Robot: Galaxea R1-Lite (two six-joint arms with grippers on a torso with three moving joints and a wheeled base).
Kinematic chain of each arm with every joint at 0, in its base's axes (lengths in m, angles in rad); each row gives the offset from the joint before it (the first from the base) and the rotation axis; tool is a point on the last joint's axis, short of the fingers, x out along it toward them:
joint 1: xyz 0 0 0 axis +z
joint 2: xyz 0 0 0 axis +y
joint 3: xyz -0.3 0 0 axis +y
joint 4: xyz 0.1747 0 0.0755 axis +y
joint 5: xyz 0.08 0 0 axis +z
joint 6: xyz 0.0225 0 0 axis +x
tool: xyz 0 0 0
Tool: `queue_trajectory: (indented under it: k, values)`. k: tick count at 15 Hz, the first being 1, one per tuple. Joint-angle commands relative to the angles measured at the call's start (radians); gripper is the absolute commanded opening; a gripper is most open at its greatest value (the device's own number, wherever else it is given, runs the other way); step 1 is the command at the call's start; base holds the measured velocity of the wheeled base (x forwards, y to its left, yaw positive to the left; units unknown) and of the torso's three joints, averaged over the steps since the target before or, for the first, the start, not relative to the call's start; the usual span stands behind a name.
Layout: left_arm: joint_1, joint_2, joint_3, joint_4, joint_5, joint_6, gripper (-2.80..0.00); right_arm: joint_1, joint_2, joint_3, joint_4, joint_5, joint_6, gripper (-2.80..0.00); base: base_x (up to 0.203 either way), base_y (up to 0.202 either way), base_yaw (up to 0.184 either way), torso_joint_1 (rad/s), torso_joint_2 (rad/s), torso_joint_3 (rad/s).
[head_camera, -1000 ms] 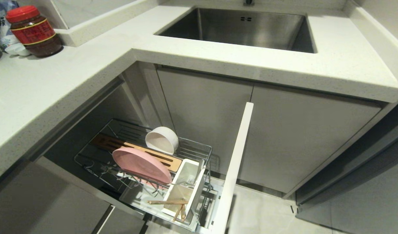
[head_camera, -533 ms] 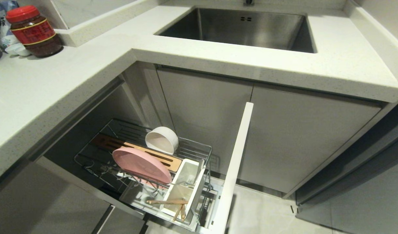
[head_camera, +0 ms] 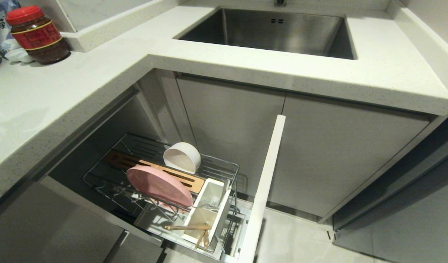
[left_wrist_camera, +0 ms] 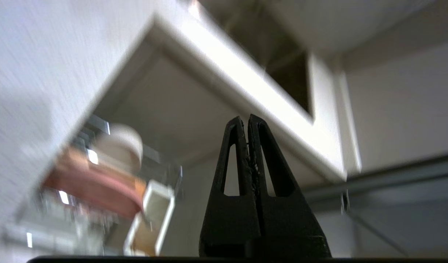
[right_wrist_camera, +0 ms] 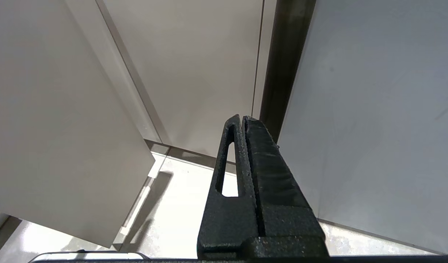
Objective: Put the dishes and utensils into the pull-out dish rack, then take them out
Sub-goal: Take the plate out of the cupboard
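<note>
Below the counter's inner corner, the chrome wire pull-out dish rack (head_camera: 224,171) stands drawn out, its white cabinet front panel (head_camera: 264,190) edge-on to my head camera. I note the large flat pale-pink round plate (head_camera: 159,185) propped on edge in the wire slots at the near side, and the smaller deep off-white round bowl (head_camera: 182,157) tipped on its side just behind it, mouth toward me. A slotted wooden strip (head_camera: 189,181) runs between the two. The white rectangular utensil cups (head_camera: 209,208) sit just beside the plate, against the front panel; the pair of light wooden chopsticks (head_camera: 194,230) lies across and down into the nearer cup. Something silver shows in the farther cup; I cannot tell whether it is the fork.

Neither arm appears in my head view. The left gripper (left_wrist_camera: 245,118) points up past the counter's underside, the rack off to one side of it, well apart; its two black fingers are pressed together with nothing between them. The right gripper (right_wrist_camera: 242,117) hangs before plain pale cabinet doors and light floor, fingers likewise pressed together and empty.

Around: the speckled white L-shaped countertop (head_camera: 99,73) overhangs the rack; the steel sink (head_camera: 275,33) is set into it farther back. A red-lidded dark glass jar (head_camera: 37,34) stands at the far left of the counter.
</note>
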Motion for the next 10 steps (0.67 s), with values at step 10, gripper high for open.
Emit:
queue_trajectory:
  k: [10]
  values:
    - [-0.483, 0.321, 0.131, 0.17, 0.471, -0.271, -2.8, 0.0, 0.001, 0.026, -0.001, 0.0, 0.0, -2.8, 0.0, 0.0, 0.0, 0.0, 0.0, 0.0]
